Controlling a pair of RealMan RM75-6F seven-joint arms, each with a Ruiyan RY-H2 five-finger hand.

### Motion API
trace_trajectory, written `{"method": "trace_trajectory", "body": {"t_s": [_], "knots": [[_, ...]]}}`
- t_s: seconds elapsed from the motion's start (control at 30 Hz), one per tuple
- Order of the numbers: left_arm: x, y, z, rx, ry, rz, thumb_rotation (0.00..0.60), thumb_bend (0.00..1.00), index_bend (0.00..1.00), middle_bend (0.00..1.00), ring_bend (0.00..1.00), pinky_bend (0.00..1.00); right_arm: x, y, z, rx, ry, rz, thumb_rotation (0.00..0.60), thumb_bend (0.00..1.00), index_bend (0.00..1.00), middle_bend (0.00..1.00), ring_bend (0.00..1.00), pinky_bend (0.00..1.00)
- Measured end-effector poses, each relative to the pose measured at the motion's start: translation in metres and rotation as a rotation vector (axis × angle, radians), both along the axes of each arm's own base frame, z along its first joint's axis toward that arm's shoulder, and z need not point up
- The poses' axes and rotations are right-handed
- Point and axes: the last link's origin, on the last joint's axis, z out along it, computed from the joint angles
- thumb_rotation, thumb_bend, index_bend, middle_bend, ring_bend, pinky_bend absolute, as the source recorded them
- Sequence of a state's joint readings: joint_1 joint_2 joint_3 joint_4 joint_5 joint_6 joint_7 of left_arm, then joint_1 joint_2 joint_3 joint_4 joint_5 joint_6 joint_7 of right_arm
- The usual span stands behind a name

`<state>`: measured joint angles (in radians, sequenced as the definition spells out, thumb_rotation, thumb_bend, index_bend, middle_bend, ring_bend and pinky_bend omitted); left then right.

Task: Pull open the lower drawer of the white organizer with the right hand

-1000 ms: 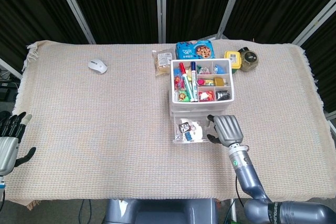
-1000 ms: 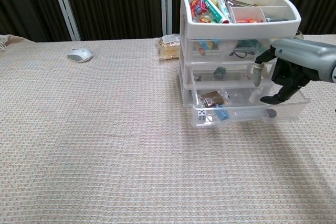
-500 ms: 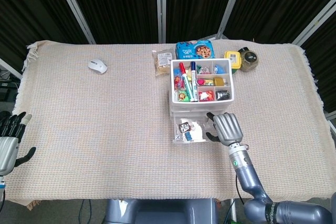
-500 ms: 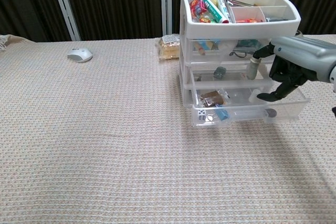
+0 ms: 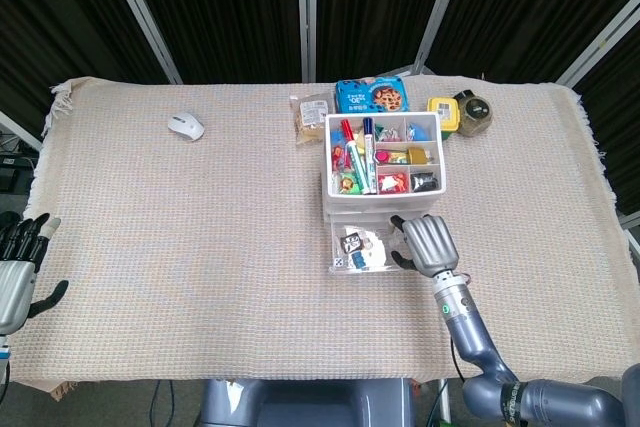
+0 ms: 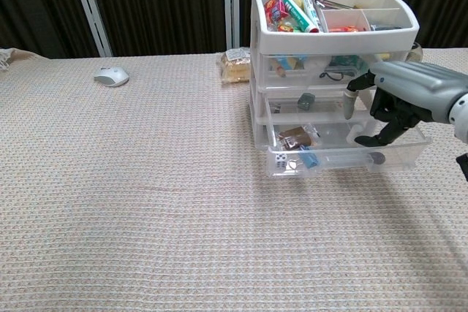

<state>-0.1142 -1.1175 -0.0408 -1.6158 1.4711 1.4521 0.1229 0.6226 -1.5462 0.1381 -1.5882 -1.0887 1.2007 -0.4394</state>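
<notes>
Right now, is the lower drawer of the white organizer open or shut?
Open, partly. The lower drawer sticks out in front of the white organizer, and the right hand has its fingers apart over its right part, behind the front edge.

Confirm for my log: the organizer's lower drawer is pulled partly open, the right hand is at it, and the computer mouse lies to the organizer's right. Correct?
Not quite. The mouse lies left of the organizer, as the head view shows. The lower drawer is partly open, with the right hand at it.
</notes>
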Motion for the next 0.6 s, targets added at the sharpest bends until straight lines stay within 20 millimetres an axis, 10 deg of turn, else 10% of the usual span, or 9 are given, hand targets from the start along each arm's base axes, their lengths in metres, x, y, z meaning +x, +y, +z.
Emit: {"method": "trace_trajectory", "body": {"t_s": [0.6], "knots": [[0.0, -0.0001, 0.0001, -0.001, 0.0, 0.0, 0.6, 0.32, 0.0, 0.0, 0.0, 0.0, -0.0016, -0.0048, -0.0047, 0.0, 0.02, -0.001, 0.6, 0.21, 0.52, 1.0, 1.0, 0.57]]}}
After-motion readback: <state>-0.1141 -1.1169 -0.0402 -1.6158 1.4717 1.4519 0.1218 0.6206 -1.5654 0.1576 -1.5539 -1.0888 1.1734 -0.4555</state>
